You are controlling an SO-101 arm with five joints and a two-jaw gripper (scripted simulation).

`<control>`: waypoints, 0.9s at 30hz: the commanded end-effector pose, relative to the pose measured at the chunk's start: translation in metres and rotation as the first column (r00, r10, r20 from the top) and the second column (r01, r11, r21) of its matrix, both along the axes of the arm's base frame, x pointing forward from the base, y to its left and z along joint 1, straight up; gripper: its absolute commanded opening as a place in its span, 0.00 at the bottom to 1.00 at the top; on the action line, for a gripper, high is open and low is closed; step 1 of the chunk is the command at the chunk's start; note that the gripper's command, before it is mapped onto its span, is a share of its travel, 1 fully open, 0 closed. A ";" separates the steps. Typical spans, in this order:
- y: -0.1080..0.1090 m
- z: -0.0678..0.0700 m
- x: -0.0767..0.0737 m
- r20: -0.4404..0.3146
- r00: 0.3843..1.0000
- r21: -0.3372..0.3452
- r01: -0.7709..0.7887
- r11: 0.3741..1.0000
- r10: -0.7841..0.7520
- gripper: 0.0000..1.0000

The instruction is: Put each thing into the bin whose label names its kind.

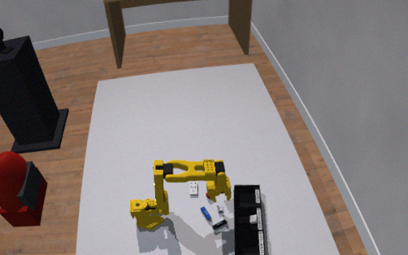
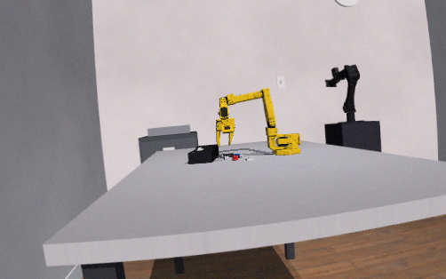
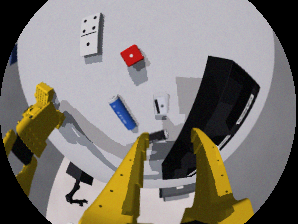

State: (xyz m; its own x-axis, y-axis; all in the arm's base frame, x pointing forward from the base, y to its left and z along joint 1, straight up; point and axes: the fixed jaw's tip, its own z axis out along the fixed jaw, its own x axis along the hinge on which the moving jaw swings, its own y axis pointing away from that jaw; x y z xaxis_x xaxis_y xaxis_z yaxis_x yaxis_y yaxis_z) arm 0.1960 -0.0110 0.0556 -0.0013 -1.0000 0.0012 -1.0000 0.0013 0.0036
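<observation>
My gripper (image 1: 221, 197) (image 2: 224, 144) (image 3: 170, 133) is open and empty, held above the table beside the bins. A row of black bins (image 1: 244, 203) (image 2: 203, 155) (image 3: 213, 75) has white labels, too small to read. A white thing (image 1: 253, 219) shows in the row. A red die (image 2: 234, 157) (image 3: 132, 55), a white domino (image 1: 193, 188) (image 2: 250, 159) (image 3: 91, 35), a blue battery (image 1: 206, 213) (image 3: 123, 113), a small metallic sharpener (image 1: 219, 209) (image 3: 161, 104) and a dark cylinder (image 1: 219, 224) (image 3: 159, 135) lie on the table. The cylinder is partly hidden by a finger in the wrist view.
The white table (image 1: 175, 114) (image 2: 222, 195) carries the arm's yellow base (image 1: 148, 211) (image 2: 288, 144), left of the things in the top view. The bins stand on the other side of them. A black arm on a dark pedestal (image 1: 30, 97) (image 2: 353, 135) stands off the table.
</observation>
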 end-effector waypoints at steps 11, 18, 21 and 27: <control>0.002 -0.019 0.007 0.040 0.999 0.000 -0.001 1.000 0.001 0.22; 0.002 -0.028 0.006 0.040 0.999 0.000 -0.001 1.000 0.001 0.22; 0.002 -0.033 0.006 0.040 0.999 0.000 -0.001 1.000 0.001 0.22; 0.002 -0.039 0.006 0.040 0.999 0.000 -0.001 1.000 0.001 0.22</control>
State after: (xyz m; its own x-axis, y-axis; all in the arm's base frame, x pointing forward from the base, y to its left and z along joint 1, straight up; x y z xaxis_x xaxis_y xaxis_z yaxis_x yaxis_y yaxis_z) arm 0.1967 -0.0111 0.0151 -0.0013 -1.0000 0.0015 -1.0000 0.0013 -0.0016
